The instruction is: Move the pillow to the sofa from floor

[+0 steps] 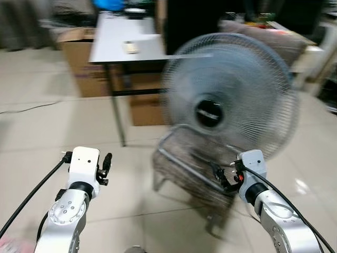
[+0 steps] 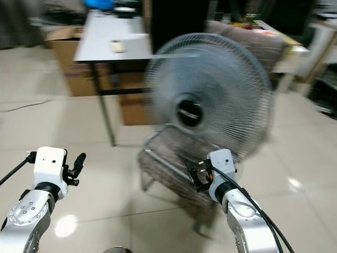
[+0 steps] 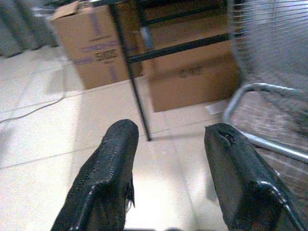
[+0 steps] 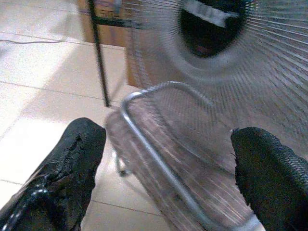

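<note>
Wire basket [image 4: 178,159] under the fan [image 1: 231,95] shows no discernible contents. Left gripper [image 3: 168,159] and right gripper [image 4: 163,163] fingers spread wide, holding nothing. Cardboard boxes [image 3: 192,67] stand behind the fan.

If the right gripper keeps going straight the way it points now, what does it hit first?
Most likely the metal-framed mesh chair straight ahead of the open right gripper. The fan rises just beyond it. Blur makes the depth uncertain.

One fan [image 1: 230,95] is seen at about one o'clock, one wire chair [image 1: 192,168] below it, one table [image 1: 126,42] at eleven o'clock, and two cardboard boxes [image 3: 89,43] beneath it. Two grippers are counted, left [image 3: 166,168] and right [image 4: 168,178].
</note>
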Controlling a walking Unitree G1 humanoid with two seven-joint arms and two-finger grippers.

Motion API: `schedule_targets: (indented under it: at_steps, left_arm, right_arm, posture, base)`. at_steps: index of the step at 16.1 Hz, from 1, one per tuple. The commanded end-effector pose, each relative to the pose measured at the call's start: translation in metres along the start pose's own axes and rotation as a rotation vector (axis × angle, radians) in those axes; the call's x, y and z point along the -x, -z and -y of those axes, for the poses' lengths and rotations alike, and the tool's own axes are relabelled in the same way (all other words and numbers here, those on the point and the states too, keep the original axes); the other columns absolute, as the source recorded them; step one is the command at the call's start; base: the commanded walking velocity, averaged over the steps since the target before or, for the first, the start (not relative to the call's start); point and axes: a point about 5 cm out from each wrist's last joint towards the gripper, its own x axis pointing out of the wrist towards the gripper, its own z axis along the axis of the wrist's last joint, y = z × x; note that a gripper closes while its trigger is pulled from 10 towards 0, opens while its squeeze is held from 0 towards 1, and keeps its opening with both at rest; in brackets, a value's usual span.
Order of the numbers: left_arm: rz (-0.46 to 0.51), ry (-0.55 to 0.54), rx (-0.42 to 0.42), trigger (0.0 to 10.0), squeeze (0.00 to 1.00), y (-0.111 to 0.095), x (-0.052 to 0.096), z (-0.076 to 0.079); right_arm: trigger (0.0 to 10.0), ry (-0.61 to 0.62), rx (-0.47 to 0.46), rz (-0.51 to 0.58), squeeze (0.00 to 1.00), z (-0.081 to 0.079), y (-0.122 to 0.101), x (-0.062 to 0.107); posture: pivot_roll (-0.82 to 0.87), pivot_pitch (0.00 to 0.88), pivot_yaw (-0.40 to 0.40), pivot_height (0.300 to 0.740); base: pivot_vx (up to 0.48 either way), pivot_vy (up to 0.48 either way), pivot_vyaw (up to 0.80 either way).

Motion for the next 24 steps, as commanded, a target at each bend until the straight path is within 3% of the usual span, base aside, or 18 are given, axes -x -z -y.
schedule_targets:
  at_steps: [1, 2, 6, 8, 10, 14, 15, 17, 19, 24]
  left_arm:
    - [-0.012, -0.008, 0.022, 10.0, 0.0, -0.001, -0.002, 0.001]
    - [-0.018, 0.007, 0.064, 10.0, 0.0, -0.001, -0.003, 0.002]
    - [-0.02, -0.088, 0.093, 10.0, 0.0, 0.002, 0.009, -0.013]
    - [-0.013, -0.145, 0.126, 10.0, 0.0, 0.0, 0.013, -0.023]
    - [-0.016, -0.125, 0.077, 10.0, 0.0, -0.001, 0.015, -0.018]
    - [0.024, -0.12, 0.039, 10.0, 0.0, -0.005, 0.01, -0.008]
    - [0.031, -0.12, 0.014, 10.0, 0.0, -0.007, 0.011, -0.006]
    - [0.047, -0.097, 0.012, 10.0, 0.0, -0.011, 0.012, -0.002]
    - [0.054, -0.098, 0.045, 10.0, 0.0, -0.012, 0.007, -0.003]
    - [0.062, -0.105, 0.068, 10.0, 0.0, -0.01, 0.002, -0.001]
  right_arm:
    - [10.0, 0.01, -0.003, 0.031, 1.0, -0.002, -0.007, 0.002]
    - [10.0, 0.009, -0.006, 0.035, 1.0, -0.005, -0.007, 0.003]
    - [10.0, 0.017, -0.039, 0.019, 1.0, -0.015, 0.002, -0.001]
    - [10.0, 0.024, 0.022, 0.031, 1.0, -0.016, 0.002, -0.004]
    - [10.0, 0.042, 0.038, 0.047, 1.0, -0.011, 0.001, -0.005]
    - [10.0, 0.099, 0.15, 0.073, 1.0, -0.001, -0.01, -0.014]
    - [10.0, 0.123, 0.274, 0.06, 1.0, 0.005, -0.008, -0.014]
    - [10.0, 0.163, 0.21, 0.017, 1.0, 0.011, -0.002, -0.013]
    - [10.0, 0.2, 0.078, 0.055, 1.0, 0.005, -0.007, -0.015]
    - [10.0, 0.231, 0.034, 0.076, 1.0, 0.002, -0.008, -0.02]
  posture:
    - [-0.13, 0.0, 0.002, 0.74]
    - [-0.12, 0.0, -0.003, 0.74]
    - [-0.06, 0.0, -0.035, 0.74]
    - [-0.01, 0.0, -0.058, 0.74]
    - [-0.02, 0.0, -0.05, 0.74]
    - [-0.02, 0.0, -0.072, 0.74]
    - [-0.02, 0.0, -0.063, 0.74]
    - [-0.03, 0.0, -0.057, 0.74]
    - [-0.05, 0.0, -0.053, 0.74]
    - [-0.08, 0.0, -0.044, 0.74]
  base:
    - [0.0, 0.0, 0.8]
    - [0.0, 0.0, 0.8]
    - [0.0, 0.0, 0.8]
    - [0.0, 0.0, 0.8]
    - [0.0, 0.0, 0.8]
    - [0.0, 0.0, 0.8]
    - [0.0, 0.0, 0.8]
    - [0.0, 0.0, 0.8]
    - [0.0, 0.0, 0.8]
    - [0.0, 0.0, 0.8]
